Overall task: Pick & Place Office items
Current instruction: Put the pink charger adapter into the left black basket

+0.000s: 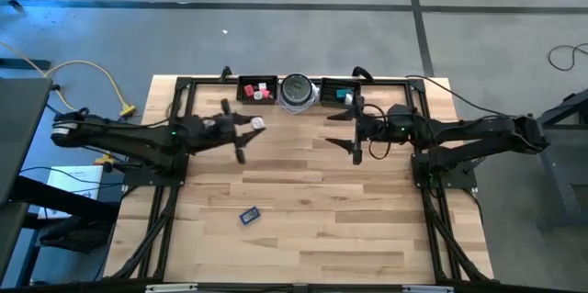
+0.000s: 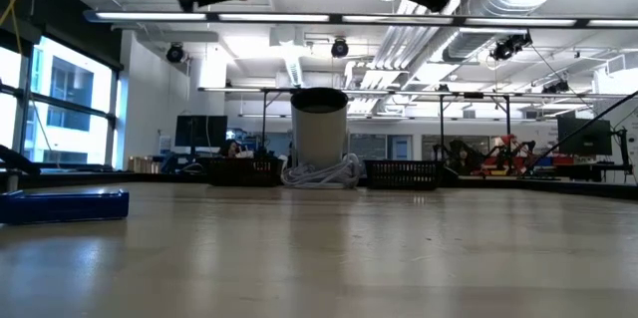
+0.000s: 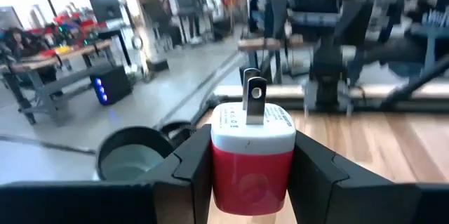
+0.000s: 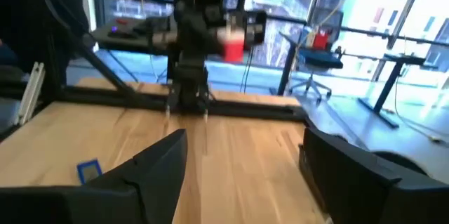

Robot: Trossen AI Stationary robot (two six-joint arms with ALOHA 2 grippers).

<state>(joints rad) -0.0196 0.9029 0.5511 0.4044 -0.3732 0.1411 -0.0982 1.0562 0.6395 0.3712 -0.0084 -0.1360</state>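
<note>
Left gripper (image 3: 250, 175) raised above the counter (image 1: 312, 192), jaws clamped on the sides of a red-and-white plug adapter (image 3: 251, 155) with its two metal prongs pointing up. Right gripper (image 1: 344, 130) opposite, also raised above the counter's far half, jaws spread wide with nothing between them. Two black trays against the far edge: the left tray (image 1: 258, 89) holds red, pink and white pieces; the right tray (image 1: 342, 90) holds a teal block (image 1: 343, 95). Round silver-grey container (image 1: 297, 90) between the trays. Blue flat piece (image 1: 250, 214) alone on the near counter.
</note>
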